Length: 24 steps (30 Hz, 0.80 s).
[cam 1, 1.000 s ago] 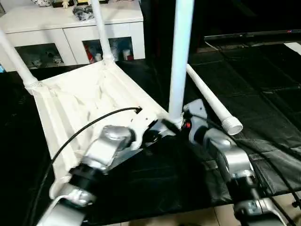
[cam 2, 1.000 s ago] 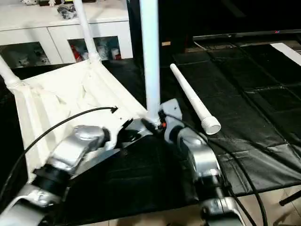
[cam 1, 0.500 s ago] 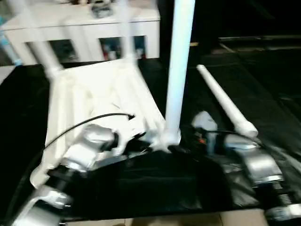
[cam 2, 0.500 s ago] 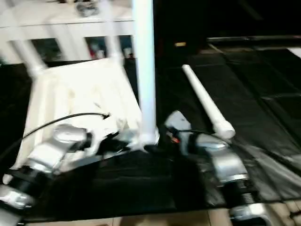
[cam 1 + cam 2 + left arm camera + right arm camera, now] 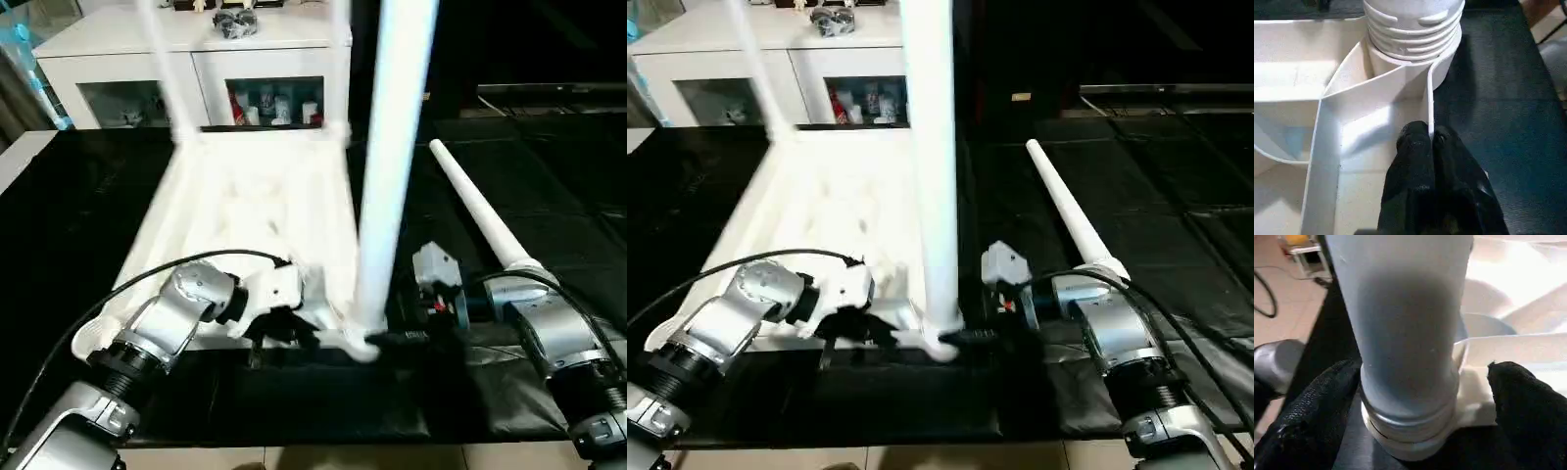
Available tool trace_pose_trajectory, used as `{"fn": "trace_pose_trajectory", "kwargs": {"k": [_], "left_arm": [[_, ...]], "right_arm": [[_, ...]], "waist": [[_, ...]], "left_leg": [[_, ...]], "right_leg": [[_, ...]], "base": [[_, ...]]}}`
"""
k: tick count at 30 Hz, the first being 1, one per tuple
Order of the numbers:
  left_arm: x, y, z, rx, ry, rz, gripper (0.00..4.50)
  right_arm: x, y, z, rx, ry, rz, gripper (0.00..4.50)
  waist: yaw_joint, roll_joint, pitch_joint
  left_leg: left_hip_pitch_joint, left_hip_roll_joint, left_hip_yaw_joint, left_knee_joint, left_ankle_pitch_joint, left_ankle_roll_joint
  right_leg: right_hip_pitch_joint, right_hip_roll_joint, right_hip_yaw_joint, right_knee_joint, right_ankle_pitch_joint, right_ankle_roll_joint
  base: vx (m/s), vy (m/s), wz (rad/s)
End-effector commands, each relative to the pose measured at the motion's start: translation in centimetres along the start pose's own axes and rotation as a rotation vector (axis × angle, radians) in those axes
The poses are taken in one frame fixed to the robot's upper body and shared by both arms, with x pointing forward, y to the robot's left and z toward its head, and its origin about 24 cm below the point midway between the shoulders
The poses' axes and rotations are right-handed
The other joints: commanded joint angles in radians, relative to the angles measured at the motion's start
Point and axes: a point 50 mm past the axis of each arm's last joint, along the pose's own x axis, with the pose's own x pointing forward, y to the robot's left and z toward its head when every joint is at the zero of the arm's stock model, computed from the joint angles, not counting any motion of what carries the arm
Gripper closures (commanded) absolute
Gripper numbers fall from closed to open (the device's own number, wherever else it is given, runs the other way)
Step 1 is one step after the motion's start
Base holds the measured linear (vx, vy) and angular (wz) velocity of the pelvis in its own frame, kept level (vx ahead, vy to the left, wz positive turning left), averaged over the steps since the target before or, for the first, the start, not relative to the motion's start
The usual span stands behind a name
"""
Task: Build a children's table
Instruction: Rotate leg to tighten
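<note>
The left claw [image 5: 1432,147] is pinched shut on a thin rib of the upside-down table [image 5: 245,211], just beside the corner socket; the right claw [image 5: 1415,406] stands wide open, its fingers [image 5: 1312,406] flanking the upright leg [image 5: 392,166] at that near corner without clamping it. The head views add a loose leg [image 5: 475,211] lying on the black mat [image 5: 558,186] and a white cabinet [image 5: 147,59] behind; the left wrist view shows the socket's ridged collar [image 5: 1413,29].

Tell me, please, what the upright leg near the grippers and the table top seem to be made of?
Upright leg: probably moulded plastic, white with a smooth, slightly glossy look; ridged rings at its base suggest moulding. Table top: apparently the same white plastic; its underside shows thin moulded ribs and a rounded corner socket. Neither shows wood grain or metal shine.
</note>
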Motion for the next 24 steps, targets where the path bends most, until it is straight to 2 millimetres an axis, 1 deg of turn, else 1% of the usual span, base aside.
{"fn": "trace_pose_trajectory", "kwargs": {"k": [1, 2, 3, 4, 7, 8, 9, 14, 15, 17, 18, 21, 23, 24], "left_arm": [[0.3, -0.1, 0.9, 0.062, 0.019, -0.069, 4.50], [0.3, -0.2, 0.9, 0.065, 0.021, -0.073, 4.50], [0.3, -0.2, 0.8, 0.067, 0.022, -0.076, 4.50], [0.3, -0.2, 0.9, 0.068, 0.023, -0.078, 4.50], [0.4, -0.2, 0.9, 0.073, 0.024, -0.084, 4.50], [0.4, -0.2, 0.9, 0.076, 0.025, -0.087, 4.50], [0.4, -0.2, 0.8, 0.077, 0.026, -0.088, 4.50], [0.5, -0.2, 0.8, 0.078, 0.029, -0.090, 4.50], [0.5, -0.2, 0.8, 0.076, 0.028, -0.090, 4.50], [0.5, -0.2, 0.8, 0.075, 0.028, -0.090, 4.50], [0.5, -0.1, 0.8, 0.071, 0.026, -0.086, 4.50], [0.7, 0.2, 0.7, 0.025, 0.008, -0.041, 4.50], [0.9, 0.7, 1.0, -0.025, -0.023, 0.027, 4.50], [0.9, 0.9, 1.1, -0.035, -0.027, 0.049, 4.50]], "right_arm": [[0.2, 0.0, 0.9, -0.037, -0.006, 0.042, 0.04], [0.2, 0.0, 0.9, -0.037, -0.004, 0.049, 0.04], [0.3, 0.0, 0.8, -0.036, -0.003, 0.053, 0.19], [0.4, 0.0, 0.8, -0.035, -0.002, 0.055, 0.29], [0.5, 0.0, 0.7, -0.030, -0.004, 0.060, 0.40], [0.6, 0.0, 0.8, -0.027, -0.011, 0.063, 0.49], [0.6, 0.0, 0.8, -0.026, -0.013, 0.067, 0.70], [0.6, 0.1, 0.8, -0.023, -0.017, 0.077, 1.14], [0.6, 0.1, 0.8, -0.021, -0.020, 0.082, 1.21], [0.7, 0.1, 0.8, -0.020, -0.021, 0.084, 1.29], [0.7, 0.1, 0.8, -0.014, -0.029, 0.080, 1.49], [1.1, 0.2, 0.9, 0.024, -0.063, 0.064, 1.66], [1.9, 0.3, 0.6, 0.065, -0.080, 0.006, 1.87], [2.1, 0.3, 0.5, 0.076, -0.080, -0.013, 1.87]], "waist": [[-0.006, -0.013, -0.070], [-0.006, -0.012, -0.070], [-0.006, -0.013, -0.070], [-0.005, -0.011, -0.070], [-0.006, -0.011, -0.071], [-0.006, -0.012, -0.071], [-0.006, -0.012, -0.071], [-0.006, -0.012, -0.072], [-0.006, -0.015, -0.071], [-0.006, -0.014, -0.071], [-0.006, -0.014, -0.071], [-0.006, -0.016, -0.071], [-0.004, -0.015, -0.068], [-0.006, -0.015, -0.065]], "left_leg": [[0.007, 0.025, -0.002, -0.069, -0.182, 0.079], [0.007, 0.025, -0.002, -0.069, -0.183, 0.078], [0.007, 0.025, -0.002, -0.070, -0.183, 0.075], [0.007, 0.024, -0.002, -0.069, -0.183, 0.074], [0.008, 0.025, -0.002, -0.069, -0.178, 0.073], [0.008, 0.025, -0.002, -0.068, -0.178, 0.073], [0.007, 0.025, -0.002, -0.069, -0.181, 0.074], [0.008, 0.025, -0.002, -0.069, -0.177, 0.074], [0.008, 0.025, -0.002, -0.069, -0.177, 0.075], [0.008, 0.025, -0.001, -0.069, -0.178, 0.074], [0.008, 0.025, -0.001, -0.069, -0.175, 0.074], [0.008, 0.024, -0.001, -0.068, -0.174, 0.074], [0.009, 0.024, -0.001, -0.070, -0.181, 0.067], [0.010, 0.025, 0.000, -0.072, -0.191, 0.063]], "right_leg": [[0.054, -0.050, 0.043, -0.057, -0.258, -0.218], [0.054, -0.049, 0.043, -0.057, -0.259, -0.218], [0.054, -0.050, 0.043, -0.058, -0.267, -0.215], [0.055, -0.050, 0.043, -0.058, -0.270, -0.215], [0.054, -0.049, 0.043, -0.057, -0.259, -0.217], [0.054, -0.049, 0.043, -0.057, -0.255, -0.218], [0.054, -0.049, 0.043, -0.056, -0.256, -0.219], [0.055, -0.049, 0.043, -0.055, -0.251, -0.220], [0.054, -0.049, 0.043, -0.056, -0.254, -0.220], [0.054, -0.049, 0.043, -0.057, -0.262, -0.218], [0.054, -0.049, 0.043, -0.056, -0.260, -0.217], [0.055, -0.049, 0.043, -0.056, -0.262, -0.217], [0.053, -0.050, 0.044, -0.061, -0.292, -0.209], [0.052, -0.048, 0.045, -0.063, -0.309, -0.203]], "base": [[0.000, 0.000, 0.00], [0.000, 0.000, 0.00], [0.000, 0.000, 0.00], [0.000, 0.000, 0.00], [0.000, 0.000, 0.00], [0.000, 0.000, 0.00], [0.000, 0.000, 0.00], [0.000, 0.000, 0.00], [0.000, 0.000, 0.00], [0.000, 0.000, 0.00], [0.000, 0.000, 0.00], [0.000, 0.000, 0.00], [0.000, 0.000, 0.00], [0.000, 0.000, 0.00]]}}
